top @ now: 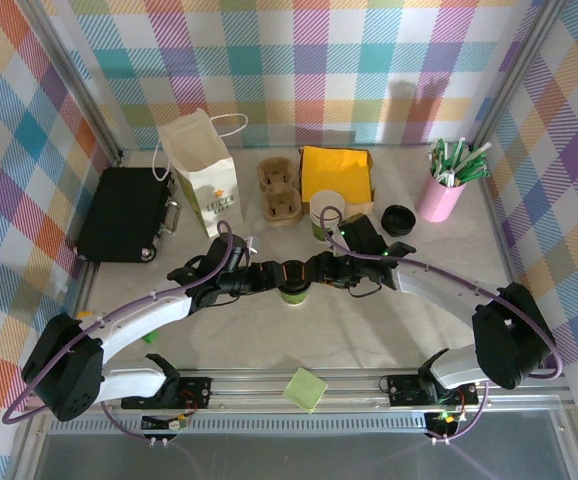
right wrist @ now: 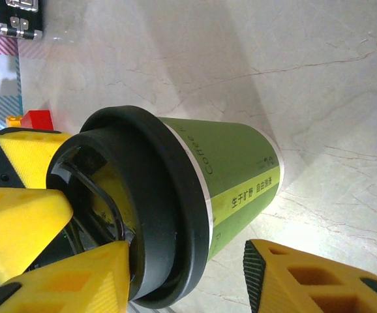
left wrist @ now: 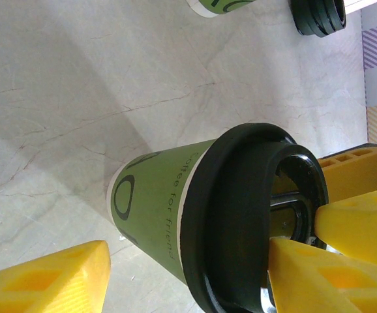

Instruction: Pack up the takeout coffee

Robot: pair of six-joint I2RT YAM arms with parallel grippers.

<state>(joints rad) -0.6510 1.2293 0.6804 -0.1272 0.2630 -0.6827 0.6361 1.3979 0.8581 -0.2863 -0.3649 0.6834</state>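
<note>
The takeout coffee is a green paper cup with a black lid, standing mid-table between both arms. My left gripper reaches it from the left and my right gripper from the right. In the left wrist view the cup lies between the open jaws of the left gripper: one yellow finger rests at the lid's top, the other stands apart from the cup. The right gripper is likewise open around the cup, one finger against the lid, the other off it.
Along the back stand a white paper bag, a cardboard cup carrier, yellow napkins, a stack of cups, black lids and a pink cup of sticks. A black case lies left.
</note>
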